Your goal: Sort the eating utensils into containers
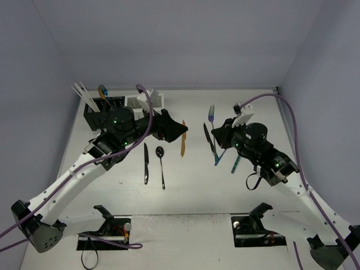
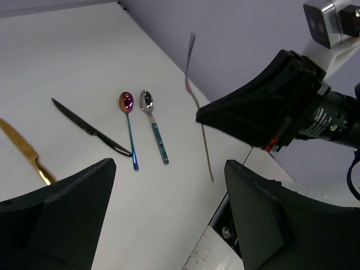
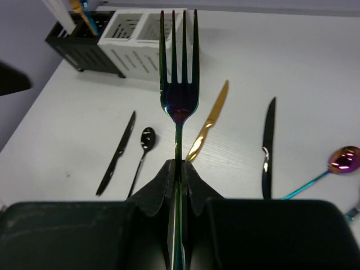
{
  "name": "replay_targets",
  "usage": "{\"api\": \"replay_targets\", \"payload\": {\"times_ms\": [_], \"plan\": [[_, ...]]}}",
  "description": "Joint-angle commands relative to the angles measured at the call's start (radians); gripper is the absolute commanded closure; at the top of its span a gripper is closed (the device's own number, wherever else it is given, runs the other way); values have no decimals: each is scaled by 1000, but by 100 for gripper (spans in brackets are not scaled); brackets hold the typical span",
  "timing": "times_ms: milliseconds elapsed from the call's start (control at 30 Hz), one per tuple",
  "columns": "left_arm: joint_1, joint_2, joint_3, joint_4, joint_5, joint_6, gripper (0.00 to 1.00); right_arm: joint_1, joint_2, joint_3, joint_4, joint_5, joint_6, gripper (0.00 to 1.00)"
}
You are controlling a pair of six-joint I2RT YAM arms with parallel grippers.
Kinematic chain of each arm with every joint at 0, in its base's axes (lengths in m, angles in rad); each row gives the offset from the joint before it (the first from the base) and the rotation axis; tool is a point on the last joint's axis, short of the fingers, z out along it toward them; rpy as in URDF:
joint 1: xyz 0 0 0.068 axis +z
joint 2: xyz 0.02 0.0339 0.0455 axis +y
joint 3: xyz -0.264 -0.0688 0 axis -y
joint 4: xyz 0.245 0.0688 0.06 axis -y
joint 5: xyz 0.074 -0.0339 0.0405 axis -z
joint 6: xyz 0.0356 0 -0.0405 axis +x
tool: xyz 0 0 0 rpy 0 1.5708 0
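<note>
**R claw has fork, L claw open + empty**

R claw point(image 3: 180, 175) is clamped tight on the iridescent fork point(image 3: 180, 95) by the handle, tines fwd, fork held off the bench point(image 1: 191, 194). L claw point(image 2: 169, 169) is spread wide w/ nothing in it, above the bench nr the gold knife point(image 1: 183, 138). Black caddy point(image 1: 95, 115) + white caddy point(image 1: 132, 103) sit side by side in the far-left corner, chopsticks point(image 1: 84, 94) in the black one. Black knife point(image 1: 145, 163) + black spoon point(image 1: 161, 166) lie loose on the bench.
</note>
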Motion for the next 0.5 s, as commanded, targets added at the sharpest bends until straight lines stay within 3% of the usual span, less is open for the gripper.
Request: {"api": "replay_targets", "payload": {"times_ms": [0,167,467], "plan": [[-57,63,106,132,-96,36,25,71,-7,-3,159,-73,-28,100],[-95,120,145,119,-160,100,27,128,29,-8,193,-101,-37,100],[-127,191,188,45,-233,160,48,184,76,-16,242,-81,-38,100]]}}
